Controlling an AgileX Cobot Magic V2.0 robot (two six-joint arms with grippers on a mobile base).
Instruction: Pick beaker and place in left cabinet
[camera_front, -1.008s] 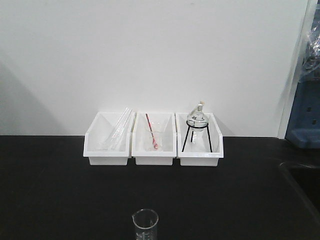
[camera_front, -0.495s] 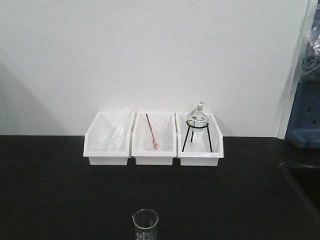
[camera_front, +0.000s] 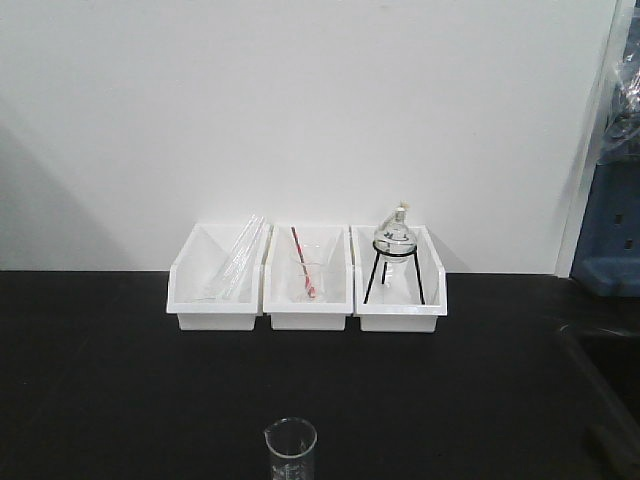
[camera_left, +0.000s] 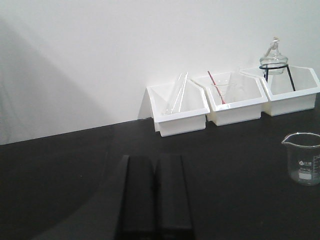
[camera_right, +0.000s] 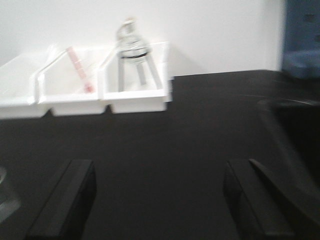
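Beaker (camera_left: 303, 158) upright on black bench (camera_left: 60, 165), well right of left gripper (camera_left: 155, 159), not touching; left jaws pressed together, empty; right gripper (camera_right: 160, 167) spread wide, holding nothing, view blurred; front view cuts beaker at bottom edge, centred before three white bins (camera_front: 307, 320); left wrist view shows its printed marks.

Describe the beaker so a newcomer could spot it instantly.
On the black benchtop, three white bins line the wall. The beaker stands alone in front of the middle one, outside any bin. Unlike the binned glassware, it is a straight-sided open cylinder with a spout and white markings.
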